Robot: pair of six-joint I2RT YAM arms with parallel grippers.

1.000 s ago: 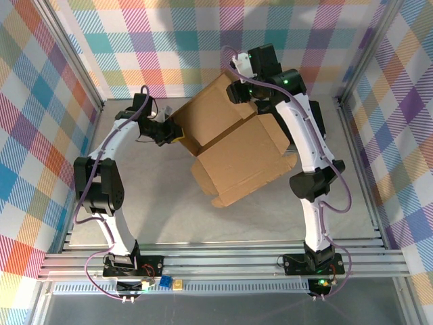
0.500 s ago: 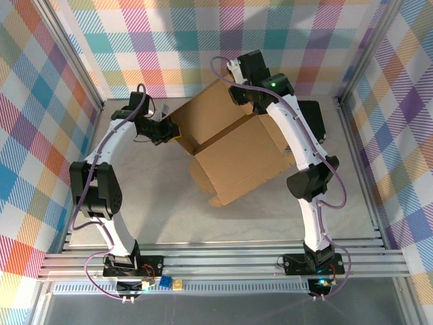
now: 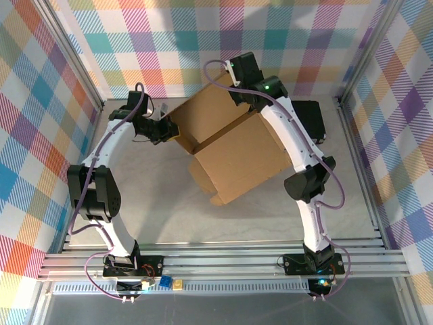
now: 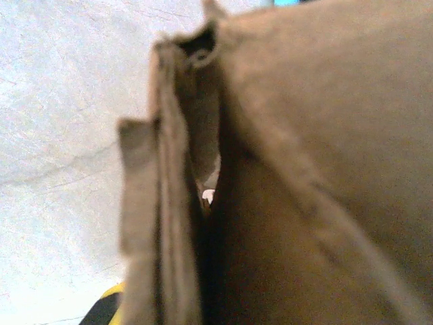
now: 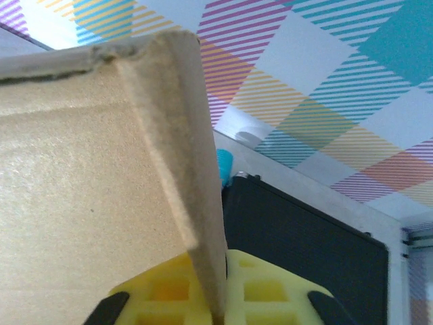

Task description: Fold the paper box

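The paper box [image 3: 237,152], plain brown corrugated cardboard, lies half-formed in the middle of the table with one big panel [image 3: 206,108] raised toward the back wall. My left gripper [image 3: 172,132] is shut on the box's left side wall. In the left wrist view, layered cardboard edges [image 4: 176,203] stand close up and a yellow fingertip [image 4: 108,310] peeks out at the bottom left. My right gripper [image 3: 237,87] is at the raised panel's far edge. In the right wrist view its yellow pads [image 5: 270,291] are shut on that cardboard edge [image 5: 203,223].
A black rectangular case [image 3: 311,118] lies at the back right, just to the right of the box, and appears again as the black case [image 5: 304,244] beyond the right pads. Plaid walls enclose the table on three sides. Bare tabletop [image 3: 162,203] lies in front of the box.
The right gripper has turned at the raised panel's far edge and closed on it. The panel has swung slightly. The left gripper has kept its hold, drifting a little left.
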